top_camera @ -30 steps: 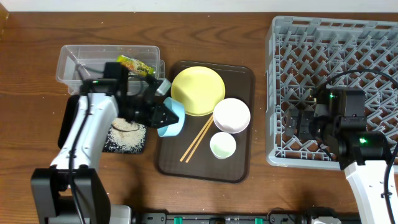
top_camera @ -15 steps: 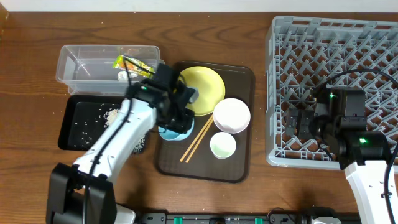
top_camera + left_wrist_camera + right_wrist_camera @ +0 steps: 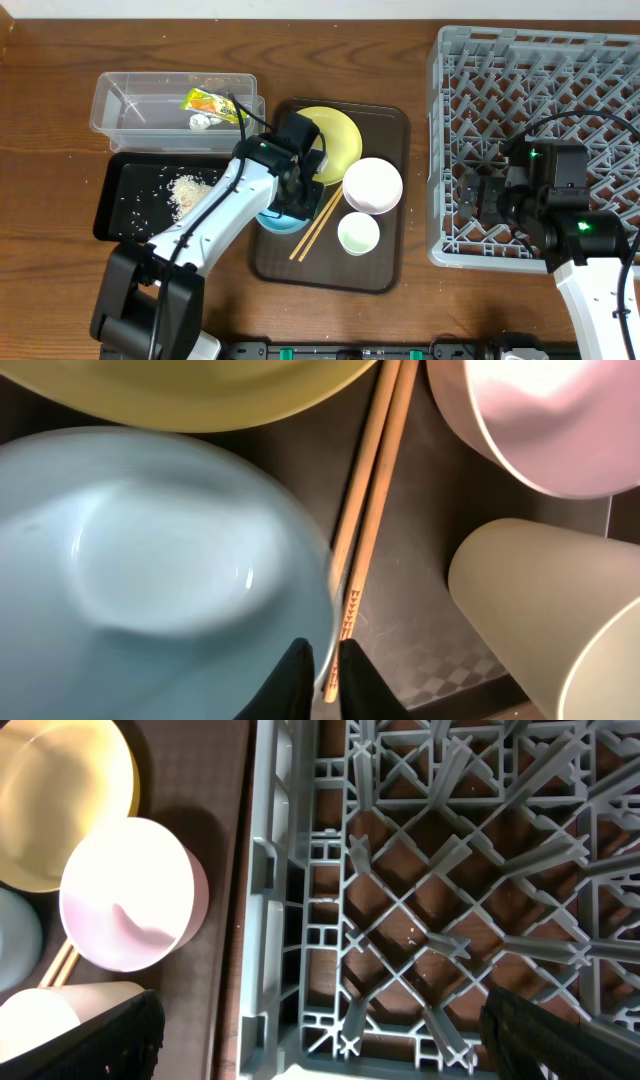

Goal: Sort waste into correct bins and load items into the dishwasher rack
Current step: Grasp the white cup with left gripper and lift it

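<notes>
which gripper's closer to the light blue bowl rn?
Left. The left gripper is letting go of the light blue bowl's rim on the brown tray; the right gripper is open over the dishwasher rack's left edge, well away.

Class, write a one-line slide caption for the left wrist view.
Left gripper releasing the rim of the light blue bowl, chopsticks alongside.

A robotics lab staged as a kitchen. Robot arms (image 3: 215,215) stand at a wooden tabletop (image 3: 60,60) bearing a dishwasher rack (image 3: 530,35).

The chopsticks (image 3: 375,490) lie hemmed between light blue bowl (image 3: 150,560) and cup (image 3: 530,610).
</notes>
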`<action>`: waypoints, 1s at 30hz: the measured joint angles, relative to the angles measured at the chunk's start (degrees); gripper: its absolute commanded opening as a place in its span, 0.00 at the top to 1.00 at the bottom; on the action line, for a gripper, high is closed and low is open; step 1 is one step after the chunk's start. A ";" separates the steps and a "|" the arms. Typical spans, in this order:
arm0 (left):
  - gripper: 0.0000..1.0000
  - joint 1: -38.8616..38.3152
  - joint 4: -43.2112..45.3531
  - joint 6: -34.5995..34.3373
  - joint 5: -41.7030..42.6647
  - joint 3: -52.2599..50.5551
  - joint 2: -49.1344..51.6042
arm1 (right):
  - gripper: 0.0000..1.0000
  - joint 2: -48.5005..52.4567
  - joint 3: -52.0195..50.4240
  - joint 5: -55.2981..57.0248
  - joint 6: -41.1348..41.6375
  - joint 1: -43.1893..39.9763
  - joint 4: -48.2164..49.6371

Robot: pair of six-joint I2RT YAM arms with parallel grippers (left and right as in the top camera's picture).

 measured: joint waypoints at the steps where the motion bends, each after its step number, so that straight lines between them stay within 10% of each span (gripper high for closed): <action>1: 0.60 -0.07 0.04 -0.39 0.02 0.00 0.00 | 0.01 0.00 0.00 0.00 0.00 0.00 0.00; 22: 0.44 -5.99 0.70 -0.70 6.73 3.08 -5.86 | 0.01 0.00 0.00 0.00 0.00 0.00 0.02; 30: 0.62 -11.74 0.70 -3.19 6.29 2.89 0.85 | 0.01 0.00 0.00 0.00 0.00 0.00 0.00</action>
